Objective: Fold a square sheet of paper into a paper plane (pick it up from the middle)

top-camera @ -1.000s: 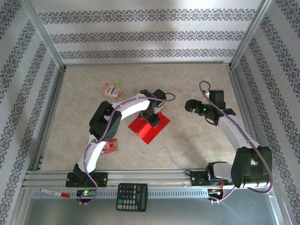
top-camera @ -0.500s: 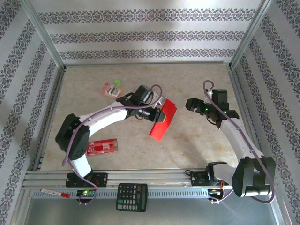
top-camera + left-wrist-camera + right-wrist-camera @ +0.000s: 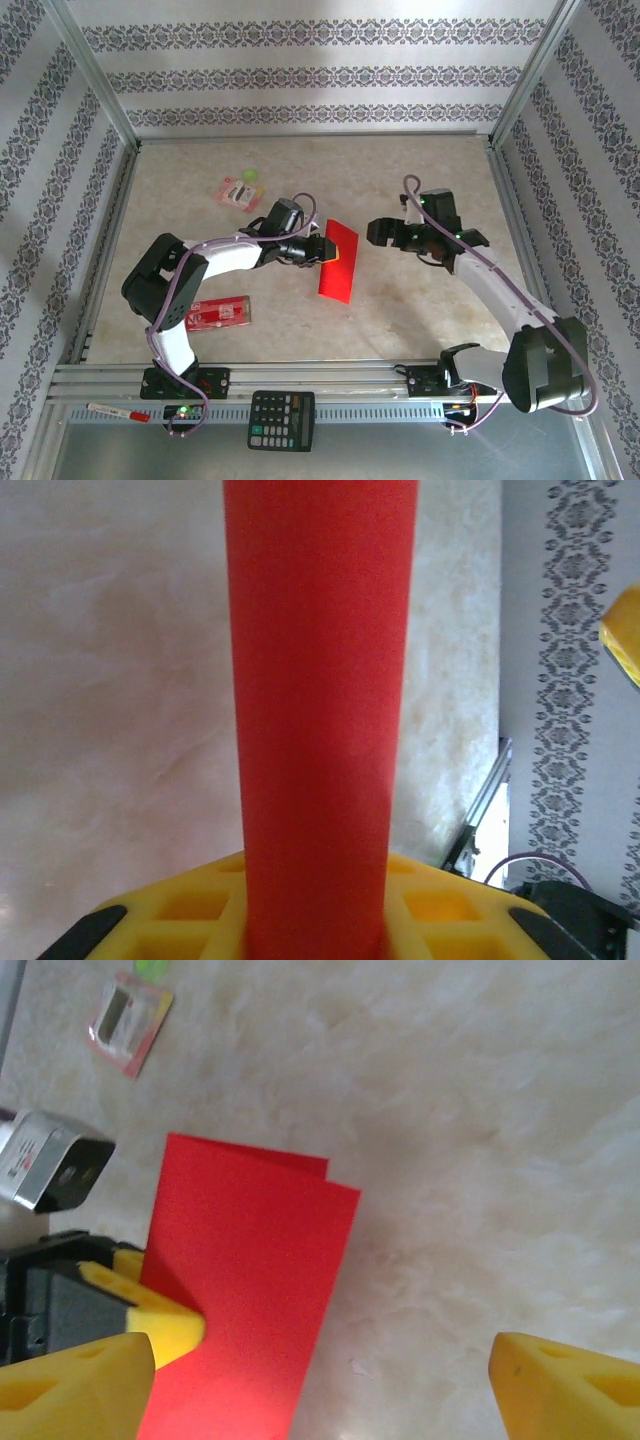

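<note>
The square sheet of paper (image 3: 338, 262) is plain bright red and is held off the table, standing on edge and bent double. My left gripper (image 3: 318, 250) is shut on its left side. In the left wrist view the sheet (image 3: 320, 700) rises as a curved red band from between the yellow fingers (image 3: 440, 905). My right gripper (image 3: 380, 232) hangs open just right of the sheet, apart from it. In the right wrist view the sheet (image 3: 245, 1300) shows two offset layers, with the left gripper's yellow fingertip (image 3: 165, 1322) pressed on it, and my right gripper (image 3: 320, 1390) stands wide.
A small red packet with white print (image 3: 218, 313) lies by the left arm. A pink packet (image 3: 238, 192) lies at the back left and also shows as the pink packet (image 3: 128, 1020). A calculator (image 3: 281, 420) and a marker (image 3: 115, 411) rest on the front rail.
The left gripper closed on the sheet, lifted it off the table and swung it up onto its edge. The right gripper moved left toward the sheet and stayed open.
</note>
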